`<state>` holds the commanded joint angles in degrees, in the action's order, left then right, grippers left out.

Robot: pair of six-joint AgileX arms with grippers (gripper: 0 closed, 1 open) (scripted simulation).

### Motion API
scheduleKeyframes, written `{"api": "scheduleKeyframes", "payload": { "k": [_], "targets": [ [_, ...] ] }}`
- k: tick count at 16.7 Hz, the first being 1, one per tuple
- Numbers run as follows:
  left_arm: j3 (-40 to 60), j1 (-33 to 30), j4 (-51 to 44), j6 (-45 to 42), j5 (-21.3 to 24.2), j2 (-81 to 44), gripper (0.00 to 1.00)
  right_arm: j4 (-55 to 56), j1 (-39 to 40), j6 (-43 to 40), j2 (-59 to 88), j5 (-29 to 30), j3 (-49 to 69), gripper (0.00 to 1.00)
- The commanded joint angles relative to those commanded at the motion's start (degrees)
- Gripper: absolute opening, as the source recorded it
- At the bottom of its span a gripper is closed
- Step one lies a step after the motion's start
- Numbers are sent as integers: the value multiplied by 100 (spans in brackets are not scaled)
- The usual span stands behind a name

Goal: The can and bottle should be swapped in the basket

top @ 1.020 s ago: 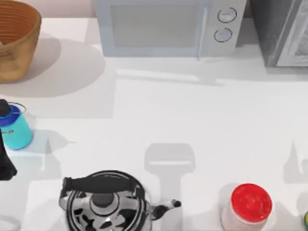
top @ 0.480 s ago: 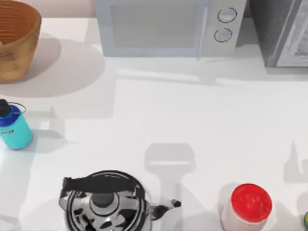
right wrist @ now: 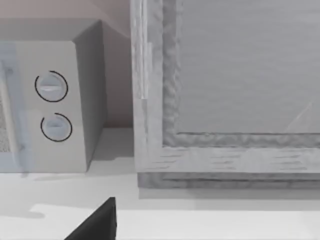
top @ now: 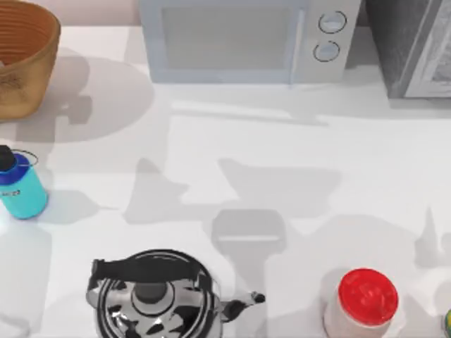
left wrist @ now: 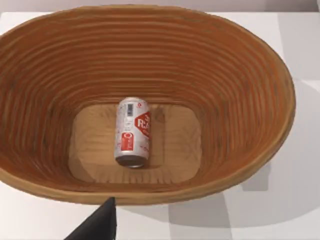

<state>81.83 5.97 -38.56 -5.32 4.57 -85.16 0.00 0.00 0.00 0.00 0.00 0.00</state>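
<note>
The orange-brown wicker basket [top: 28, 63] stands at the table's back left corner. In the left wrist view its ribbed wall [left wrist: 235, 85] surrounds the can [left wrist: 132, 131], a white cylinder with a red label lying on its side on the basket floor. My left gripper [left wrist: 100, 224] hovers over the basket's rim, apart from the can, with just a dark tip in sight. The teal bottle [top: 21, 186] with a dark blue cap stands upright on the table at the left edge, outside the basket. My right gripper [right wrist: 97, 222] is up by the microwave and cabinet.
A grey microwave [top: 239, 39] sits along the back and a grey cabinet [top: 412, 46] at the back right. A black-and-white kettle [top: 151, 296] stands at the front left, a red-lidded jar [top: 366, 299] at the front right. The arms cast shadows across mid-table.
The left arm, seen beside the bottle a second ago, has left the top view. The bottle stays standing on the table. Arm shadows have spread over the middle of the table.
</note>
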Motion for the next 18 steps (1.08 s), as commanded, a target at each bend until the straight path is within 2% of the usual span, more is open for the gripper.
{"api": "scheduleKeyframes", "payload": {
  "k": [6, 10, 14, 18],
  "targets": [
    [3090, 279, -1569, -333, 139, -3348, 100, 0, 0, 0, 0, 0, 0, 100],
    [4643, 426, -2341, -523, 204, -4994, 100, 0, 0, 0, 0, 0, 0, 100],
    [5517, 509, -2753, -637, 238, -5891, 100, 0, 0, 0, 0, 0, 0, 100],
    [5611, 518, -2796, -649, 242, -5985, 100, 0, 0, 0, 0, 0, 0, 100]
  ]
}}
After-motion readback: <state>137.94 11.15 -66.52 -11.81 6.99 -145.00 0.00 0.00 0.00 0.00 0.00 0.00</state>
